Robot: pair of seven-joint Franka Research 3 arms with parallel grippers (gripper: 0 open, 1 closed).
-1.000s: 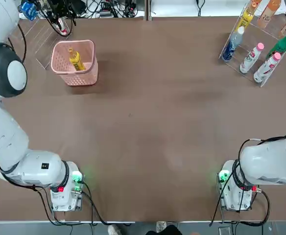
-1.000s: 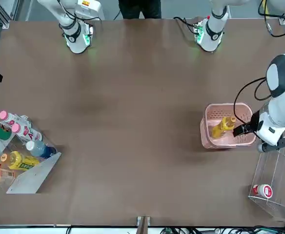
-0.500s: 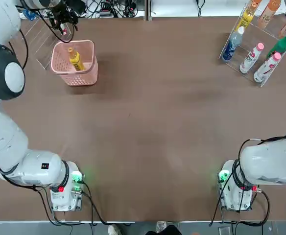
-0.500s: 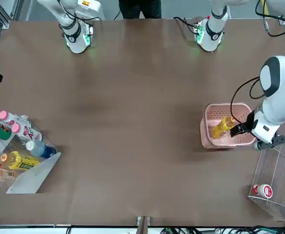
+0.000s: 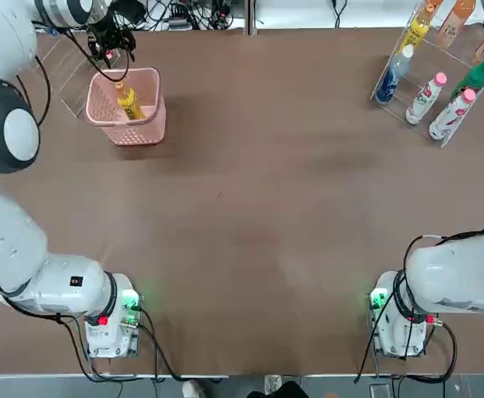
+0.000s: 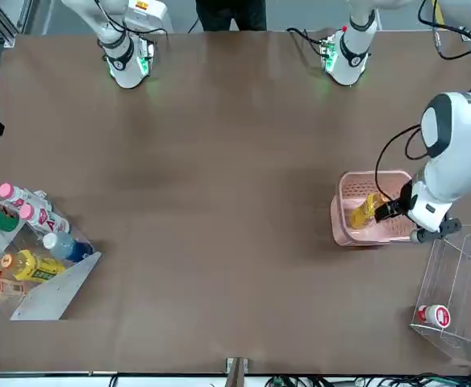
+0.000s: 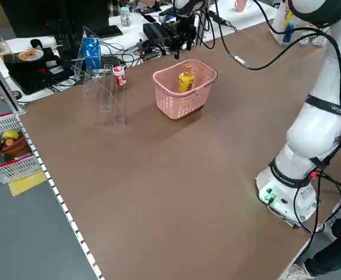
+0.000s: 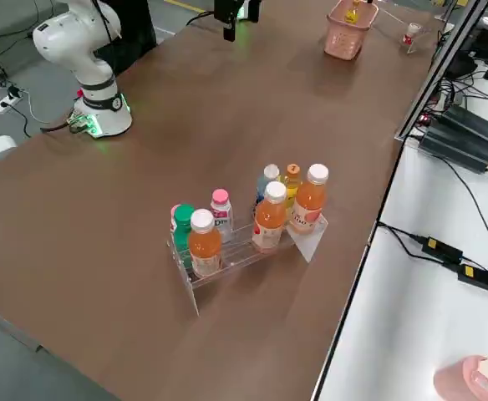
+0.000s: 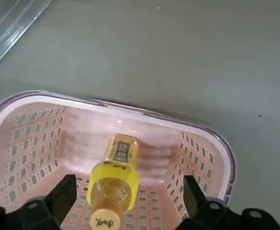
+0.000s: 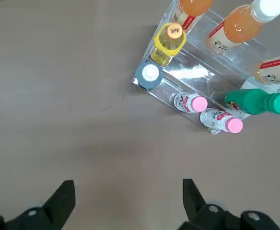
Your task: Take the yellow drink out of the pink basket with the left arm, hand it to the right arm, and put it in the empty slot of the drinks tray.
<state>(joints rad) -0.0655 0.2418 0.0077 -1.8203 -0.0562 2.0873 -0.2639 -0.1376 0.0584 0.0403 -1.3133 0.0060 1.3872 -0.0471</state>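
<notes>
Left wrist view shows the yellow drink bottle (image 9: pixel 112 179) leaning inside the pink basket (image 9: pixel 202 143), with its cap toward the camera and its base resting low against the far wall, so the neck is the easiest part to reach. The left gripper (image 9: pixel 125 211) hangs just over the basket's rim with its jaws spread wide, one finger on each side of the bottle and not touching it; I judge this spacing is chosen so that the fingers can go down around the neck without pushing the basket. In the top view the basket (image 5: pixel 126 108) stands at the far left part of the counter (image 5: pixel 267 207), well apart from the drinks tray (image 5: pixel 428 83) at the far right, which explains why the task needs a handover between the arms. The right gripper (image 10: pixel 125 211) waits high above the counter near the tray (image 10: pixel 188 91), jaws also spread and holding nothing. The tray already carries several bottles, and which slot is empty I cannot tell surely. The grasp is not yet made.
</notes>
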